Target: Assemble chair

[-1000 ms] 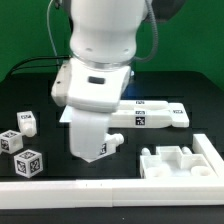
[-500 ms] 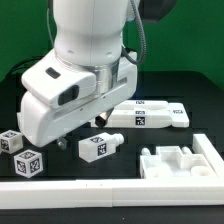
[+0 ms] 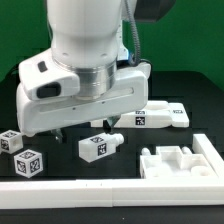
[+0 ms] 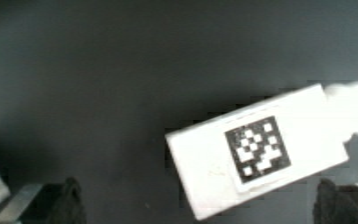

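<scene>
My gripper (image 3: 80, 130) hangs over the black table with its jaws wide apart and nothing between them. In the wrist view the gripper (image 4: 202, 205) shows both dark fingertips (image 4: 60, 203) at the frame's corners. A white tagged chair block (image 3: 100, 147) lies on the table just below and beside the gripper, apart from it; the same block (image 4: 265, 150) fills the wrist view. Two small tagged cube legs (image 3: 20, 152) stand at the exterior view's left. A long flat tagged chair piece (image 3: 152, 116) lies behind. A white pegged block (image 3: 178, 160) sits at the right.
A long white border rail (image 3: 110, 190) runs along the front edge and turns up the exterior view's right side (image 3: 212, 150). The big white arm body (image 3: 85, 70) hides the table's middle and back left.
The gripper has come off the tagged block, swung round and tilted towards the exterior view's left. The block now lies free on the table. A third cube at the left is now hidden.
</scene>
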Controlling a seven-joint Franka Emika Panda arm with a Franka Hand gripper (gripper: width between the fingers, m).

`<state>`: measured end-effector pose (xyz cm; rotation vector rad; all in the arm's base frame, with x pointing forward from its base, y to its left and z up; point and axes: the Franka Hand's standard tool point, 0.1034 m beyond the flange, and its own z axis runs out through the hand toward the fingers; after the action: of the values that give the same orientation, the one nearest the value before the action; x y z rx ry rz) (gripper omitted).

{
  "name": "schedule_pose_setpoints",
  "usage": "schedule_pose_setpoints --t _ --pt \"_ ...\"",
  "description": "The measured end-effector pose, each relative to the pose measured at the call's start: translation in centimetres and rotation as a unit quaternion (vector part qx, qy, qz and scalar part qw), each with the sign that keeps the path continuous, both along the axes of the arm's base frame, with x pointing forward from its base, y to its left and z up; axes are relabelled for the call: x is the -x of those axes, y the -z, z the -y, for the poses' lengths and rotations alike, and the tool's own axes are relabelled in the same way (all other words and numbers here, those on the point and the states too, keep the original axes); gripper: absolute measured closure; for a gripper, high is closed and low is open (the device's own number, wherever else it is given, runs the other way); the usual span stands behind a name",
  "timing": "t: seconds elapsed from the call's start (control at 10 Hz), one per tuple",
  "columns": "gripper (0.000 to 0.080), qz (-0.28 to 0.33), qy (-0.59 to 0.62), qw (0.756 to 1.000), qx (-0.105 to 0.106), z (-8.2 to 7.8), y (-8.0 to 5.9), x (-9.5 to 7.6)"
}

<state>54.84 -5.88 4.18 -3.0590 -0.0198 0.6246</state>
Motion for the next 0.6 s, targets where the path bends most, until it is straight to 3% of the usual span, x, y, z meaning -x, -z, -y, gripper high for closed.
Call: schedule_pose_setpoints --t 0.2,0.5,0.6 --pt "0.0151 -0.007 0.063 0.998 0.008 0.5 -0.5 -0.8" --pt "0.0151 -0.014 0.164 0.986 0.035 -0.3 -0.4 -0.8" --pt "0.0151 -0.045 0.256 0.965 0.024 -0.9 -0.4 -0.7"
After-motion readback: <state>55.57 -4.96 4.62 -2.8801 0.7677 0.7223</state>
